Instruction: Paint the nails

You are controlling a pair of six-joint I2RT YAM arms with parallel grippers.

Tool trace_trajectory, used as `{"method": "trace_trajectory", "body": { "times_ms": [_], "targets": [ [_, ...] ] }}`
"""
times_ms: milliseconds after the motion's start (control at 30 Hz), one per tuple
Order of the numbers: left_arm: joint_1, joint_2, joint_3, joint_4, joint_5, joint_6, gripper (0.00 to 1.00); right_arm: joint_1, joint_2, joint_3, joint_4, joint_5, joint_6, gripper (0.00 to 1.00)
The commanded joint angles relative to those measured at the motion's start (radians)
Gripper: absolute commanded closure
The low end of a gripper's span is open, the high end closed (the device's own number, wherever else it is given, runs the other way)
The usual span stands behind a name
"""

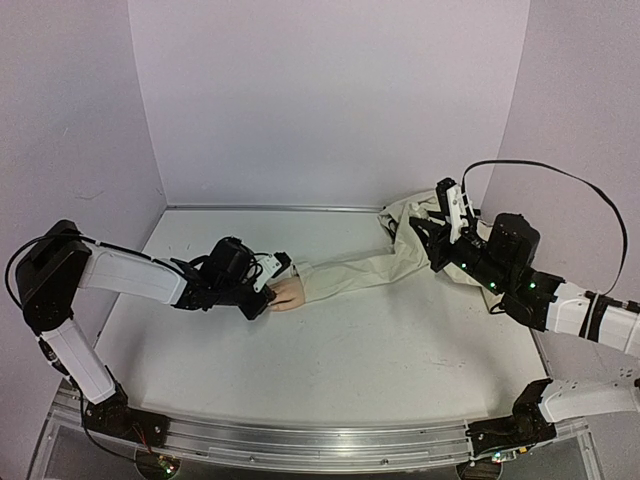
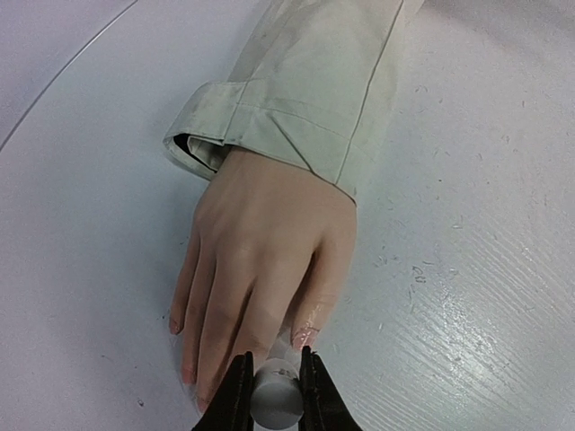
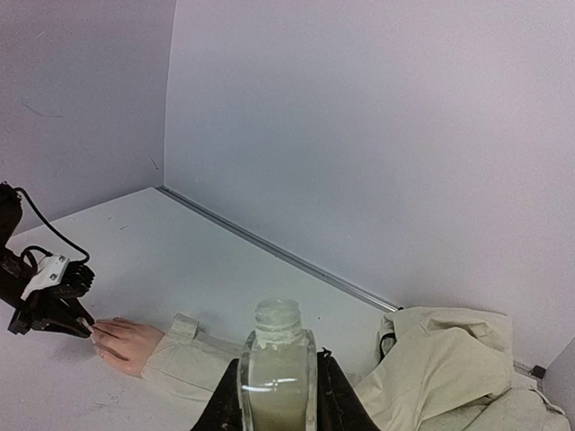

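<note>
The left gripper (image 2: 274, 388) is pinched on a white brush cap (image 2: 276, 404) over the nails (image 2: 305, 335) of the fake hand (image 2: 260, 260), which lies mid-table. Bristle contact cannot be made out. The right gripper (image 3: 277, 400) is clamped on the open bottle (image 3: 277, 355), which could be spilled if tilted. Polish could be smeared onto skin by a sideways slip. Room is left on the table (image 1: 400, 370) toward the arms.
</note>
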Motion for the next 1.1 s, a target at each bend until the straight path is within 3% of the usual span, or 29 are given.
{"method": "trace_trajectory", "body": {
  "times_ms": [0,1067],
  "targets": [
    [-0.011,-0.001,0.039,0.030,0.045,-0.021,1.00,-0.006,-0.005,0.010,0.088,-0.007,0.010,1.00],
    [-0.025,0.049,0.038,0.055,-0.034,0.018,1.00,-0.005,-0.007,0.008,0.089,-0.006,0.011,1.00]
  ]
}}
